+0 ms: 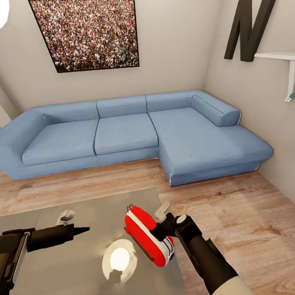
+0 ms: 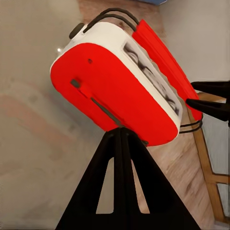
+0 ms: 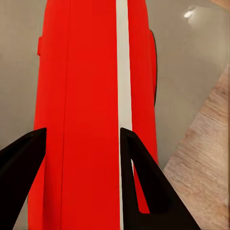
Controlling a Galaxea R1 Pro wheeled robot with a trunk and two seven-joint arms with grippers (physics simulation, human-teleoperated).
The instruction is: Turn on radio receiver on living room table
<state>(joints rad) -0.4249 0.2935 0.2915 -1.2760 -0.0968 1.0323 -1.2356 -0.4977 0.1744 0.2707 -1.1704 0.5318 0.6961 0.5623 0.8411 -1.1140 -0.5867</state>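
Observation:
The red radio receiver (image 1: 146, 237) with its white band is held tilted in the air above the right part of the glossy grey table (image 1: 50, 275). My right gripper (image 1: 162, 231) is against the radio's right side. In the right wrist view its fingers are closed around the red handle (image 3: 91, 72) beside the white stripe. My left gripper (image 1: 85, 230) hovers over the table left of the radio. Its fingertips meet, shut and empty, and it (image 2: 120, 130) points at the radio's red face (image 2: 115, 91). The top handle (image 2: 112, 15) runs along the radio's length.
A blue L-shaped sofa (image 1: 133, 135) stands beyond the table on the wood floor (image 1: 239, 220). A crowd photo (image 1: 86, 33) hangs above it. On the right wall are a black letter N (image 1: 251, 23) and a white shelf (image 1: 286, 60). A bright light reflection (image 1: 119, 259) shines on the tabletop.

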